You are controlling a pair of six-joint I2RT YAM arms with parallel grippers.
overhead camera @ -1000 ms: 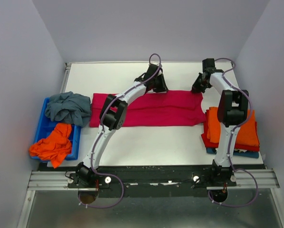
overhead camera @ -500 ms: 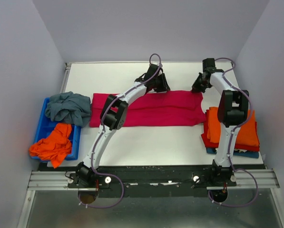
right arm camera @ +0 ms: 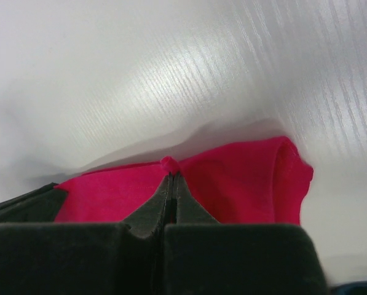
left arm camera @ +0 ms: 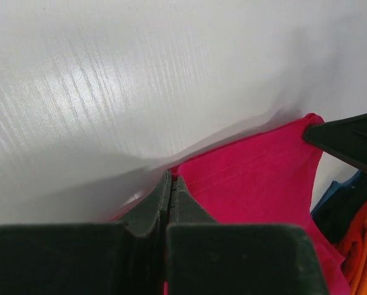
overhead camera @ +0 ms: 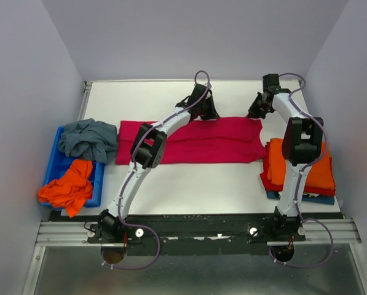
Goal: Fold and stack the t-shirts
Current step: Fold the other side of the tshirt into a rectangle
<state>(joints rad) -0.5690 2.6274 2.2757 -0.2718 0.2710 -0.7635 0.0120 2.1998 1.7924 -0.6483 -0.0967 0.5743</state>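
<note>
The left gripper (left arm camera: pixel 171 183) is clamped tight on the far edge of the pink t-shirt (overhead camera: pixel 195 142), with fabric pinched between its fingers. The right gripper (right arm camera: pixel 169 173) is closed the same way on the shirt's far right corner. The shirt lies as a long band across the middle of the table (overhead camera: pixel 171 98), between a blue bin (overhead camera: pixel 55 166) and a folded stack (overhead camera: pixel 315 172).

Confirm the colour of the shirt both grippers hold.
The shirt is plain magenta; top external view shows it best.
</note>
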